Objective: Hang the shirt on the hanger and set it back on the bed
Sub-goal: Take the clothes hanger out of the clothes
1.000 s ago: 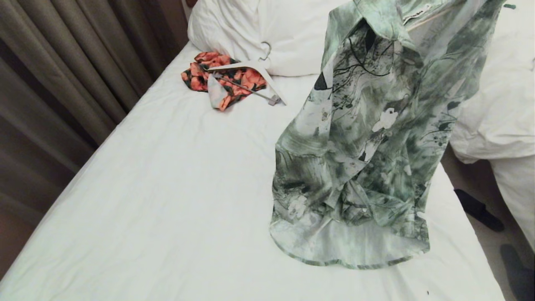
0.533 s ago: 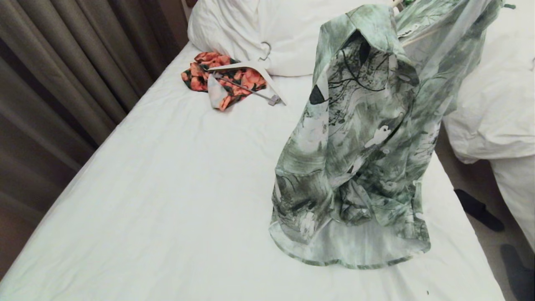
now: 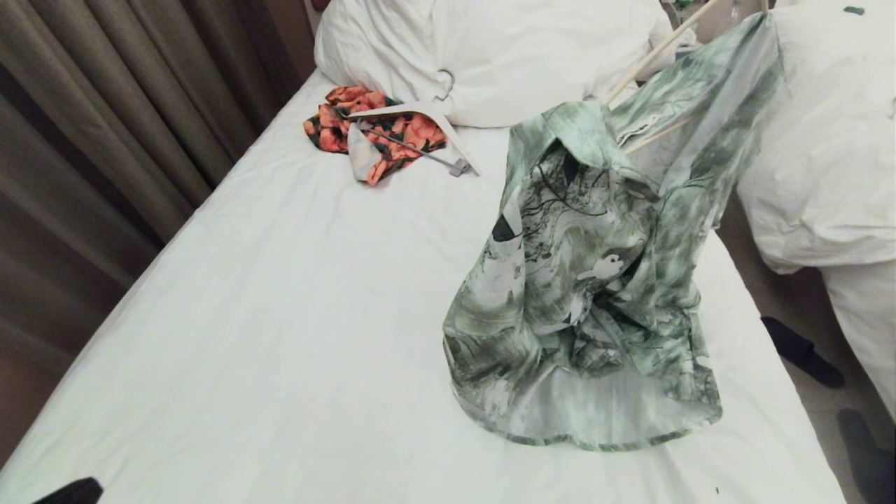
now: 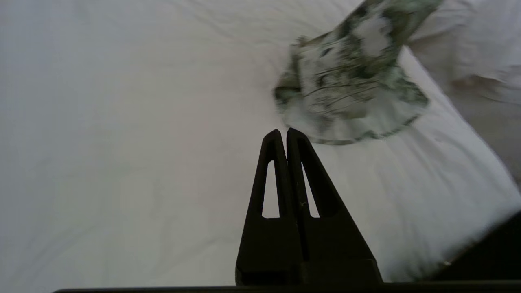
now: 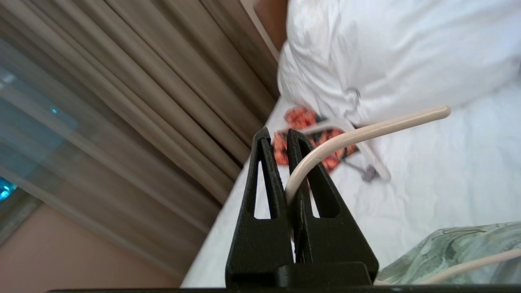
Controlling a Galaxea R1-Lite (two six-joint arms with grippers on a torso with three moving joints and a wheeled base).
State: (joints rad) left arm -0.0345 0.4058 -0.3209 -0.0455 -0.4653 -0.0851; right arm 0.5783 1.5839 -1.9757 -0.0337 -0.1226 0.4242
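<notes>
Since a second ago the shirt [image 3: 588,280] has sunk lower and drifted left, its collar now level with the pillow's near edge, and more cloth is heaped on the sheet. Across the bed [image 3: 266,308] the whole left half and near strip lie open up to the curtain [image 3: 105,126] side. Only the shirt's hem rests on the right part, close to the right edge. Far left lies an orange garment [image 3: 371,133] under a white hanger [image 3: 420,112]. Clamped on the cream hanger's [image 5: 366,132] hook, the right gripper [image 5: 279,136] holds it up. Pressed together and empty, the left gripper [image 4: 283,134] hovers over the bed's near left corner.
</notes>
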